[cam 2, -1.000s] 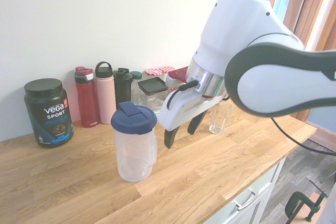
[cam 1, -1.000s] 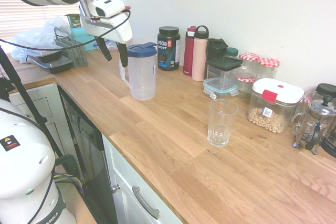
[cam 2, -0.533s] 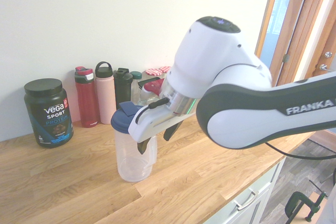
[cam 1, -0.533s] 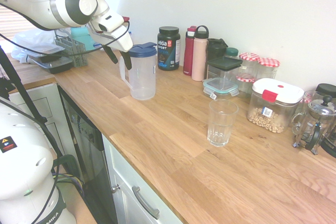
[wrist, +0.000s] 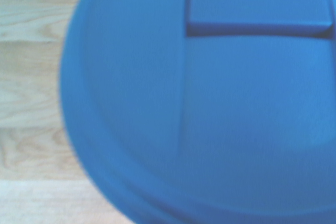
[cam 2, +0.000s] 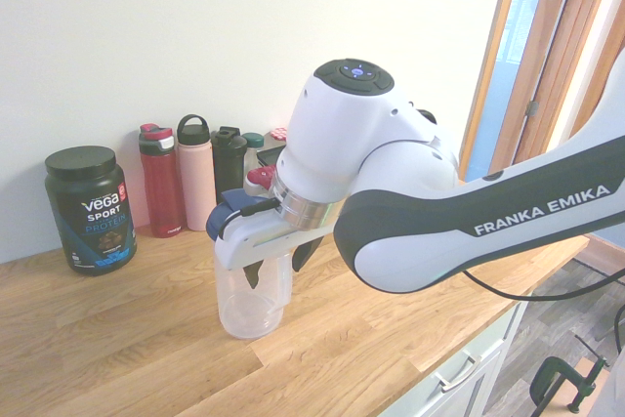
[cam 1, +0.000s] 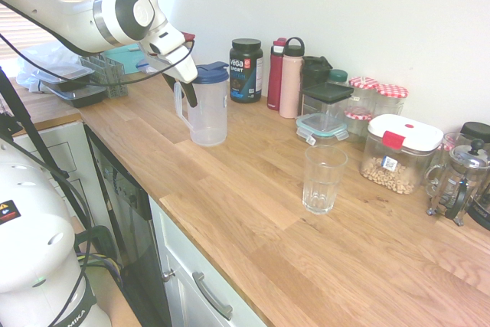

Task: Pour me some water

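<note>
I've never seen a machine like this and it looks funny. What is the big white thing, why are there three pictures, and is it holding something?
The big white thing is a robot arm. At its end is a gripper with two dark fingers, like a simple hand. Two pictures come from cameras standing in the kitchen on opposite sides of the arm. The third comes from a little camera on the arm's wrist, so close that it shows mostly the blue lid, blurry.

On the wooden counter stand a clear jug with that blue lid, an empty-looking drinking glass, some bottles and food jars.

The gripper is right at the jug's handle side, fingers on either side of the handle. I can't tell whether it has squeezed shut, so it may not be holding anything yet. The jug stands upright on the counter.
</note>
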Motion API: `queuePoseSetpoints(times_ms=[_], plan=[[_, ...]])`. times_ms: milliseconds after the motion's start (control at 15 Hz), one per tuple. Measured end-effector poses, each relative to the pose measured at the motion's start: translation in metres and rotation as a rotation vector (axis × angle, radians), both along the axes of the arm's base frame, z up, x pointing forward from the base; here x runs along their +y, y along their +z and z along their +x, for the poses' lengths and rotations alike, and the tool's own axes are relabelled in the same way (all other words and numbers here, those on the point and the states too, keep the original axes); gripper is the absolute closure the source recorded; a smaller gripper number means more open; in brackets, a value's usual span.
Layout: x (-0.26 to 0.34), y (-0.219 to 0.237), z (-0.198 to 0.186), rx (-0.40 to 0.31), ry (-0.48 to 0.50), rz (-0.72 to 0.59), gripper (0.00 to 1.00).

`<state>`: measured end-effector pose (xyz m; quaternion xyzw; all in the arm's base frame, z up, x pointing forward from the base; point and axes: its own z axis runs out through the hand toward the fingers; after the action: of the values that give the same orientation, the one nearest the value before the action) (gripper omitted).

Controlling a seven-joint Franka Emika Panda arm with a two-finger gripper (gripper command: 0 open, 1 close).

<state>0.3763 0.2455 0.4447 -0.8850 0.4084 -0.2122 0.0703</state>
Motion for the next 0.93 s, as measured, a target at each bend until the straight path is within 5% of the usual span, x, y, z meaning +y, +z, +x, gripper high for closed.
queuePoseSetpoints(times_ms=[933], plan=[[-0.0013, 0.0002, 0.0038, -0.006, -0.007, 0.025, 1.00]])
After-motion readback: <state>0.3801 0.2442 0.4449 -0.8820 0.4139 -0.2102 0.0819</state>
